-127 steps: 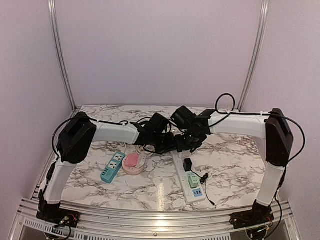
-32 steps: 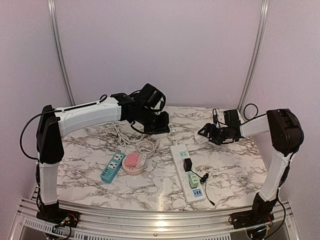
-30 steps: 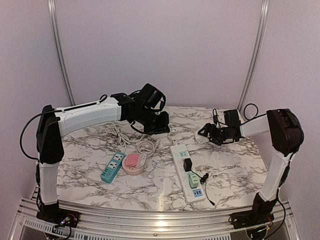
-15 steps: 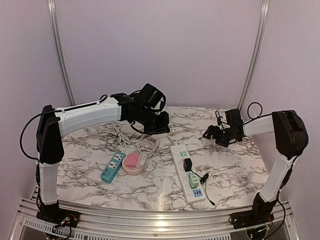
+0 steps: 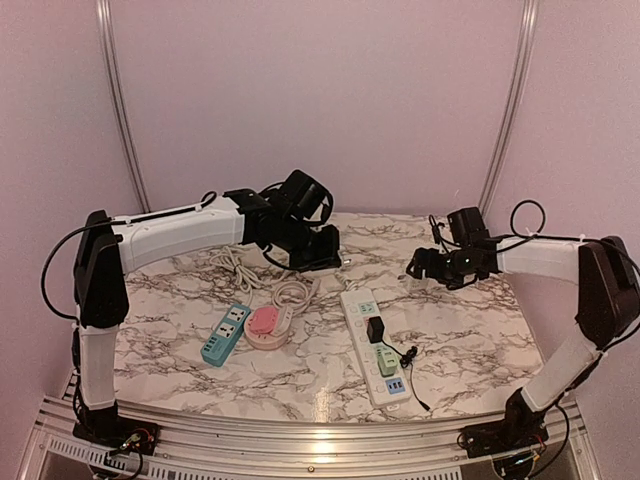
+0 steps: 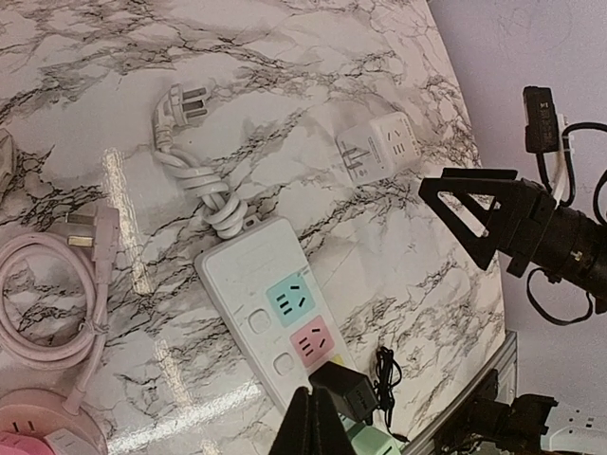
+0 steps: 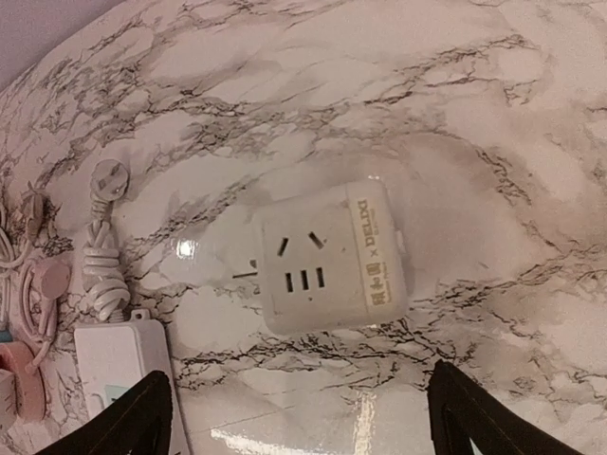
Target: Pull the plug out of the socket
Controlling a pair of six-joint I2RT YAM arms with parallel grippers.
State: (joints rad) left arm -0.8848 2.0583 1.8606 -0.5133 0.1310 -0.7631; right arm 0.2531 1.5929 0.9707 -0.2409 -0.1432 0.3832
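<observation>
Overhead, the marble table (image 5: 470, 340) fills the lower middle of the frame. The left arm (image 5: 190, 232) reaches to 12 o'clock, high off the surface, and the left gripper (image 6: 311, 417) is clenched on nothing. The right arm (image 5: 540, 258) stretches to 2 o'clock. There the right gripper (image 7: 299, 398) hangs with its jaws spread wide, grasping nothing, one jaw to either side of a white cube plug (image 7: 332, 258). That plug lies flat on the marble, socket face up, well apart from the white power strip (image 5: 358, 305), which runs from the centre toward 5 o'clock. A black charger (image 5: 375, 329) sits plugged in mid-strip. By this evidence the cube plug is off its socket and released. The moment calls for a clean exit: rise straight up with the jaws wide, so that neither clips the cube or slides it across the marble.
</observation>
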